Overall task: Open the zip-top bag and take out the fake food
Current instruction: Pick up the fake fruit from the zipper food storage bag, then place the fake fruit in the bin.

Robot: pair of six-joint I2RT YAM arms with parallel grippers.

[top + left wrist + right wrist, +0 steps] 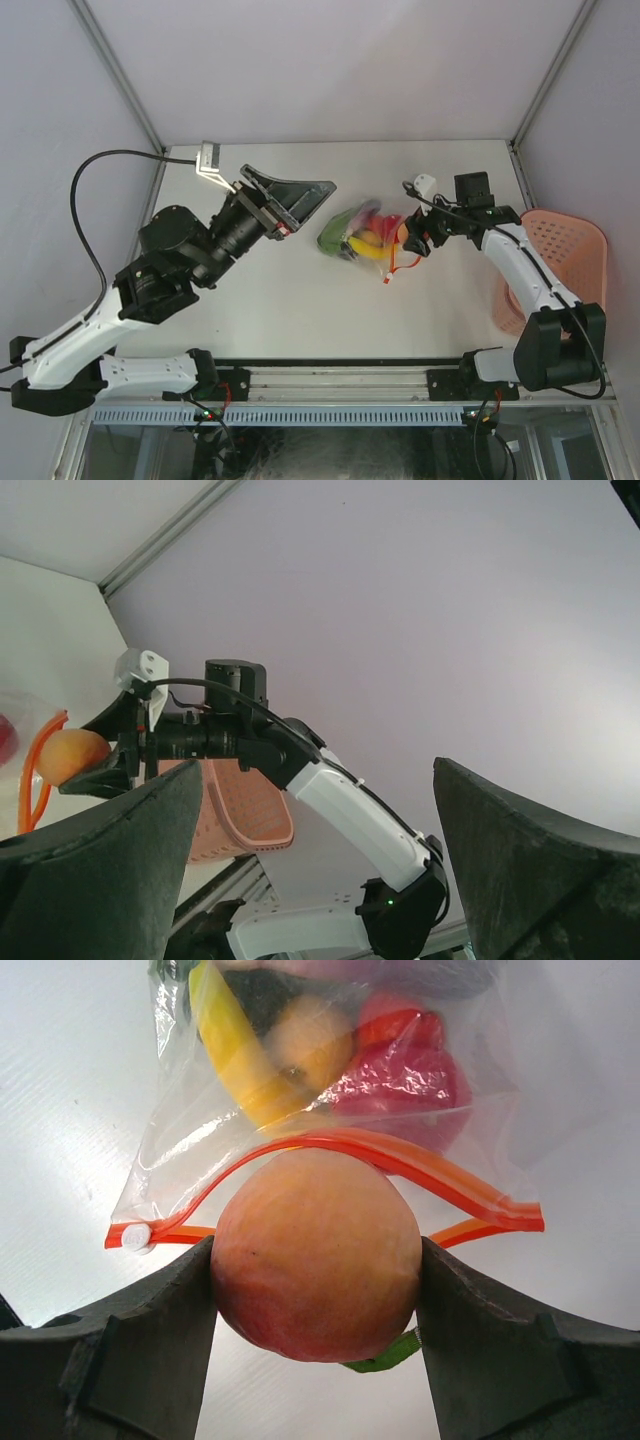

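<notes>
1. Right wrist view: we see the right tool [315,1260] clamped on a round orange-pink fruit [316,1290], one finger pressed against each side.
2. That fruit sits at the mouth of the zip-top bag [180,1120]. The red-orange zip strip [420,1165] bows apart around it, with a white slider [131,1237] at the strip's left end.
3. Deeper in the bag we make out more fake food [400,1070]: a yellow piece [235,1050], a small orange one and a red one.
4. From the top external view, the bag lies near the middle of the counter [300,300], between the two tools and blurred.
5. The left tool [305,205] points level, high above the counter, its fingers wide apart and gripping nothing.
6. A pink basket [575,245] stands at the counter's right edge, well apart from the bag.
</notes>
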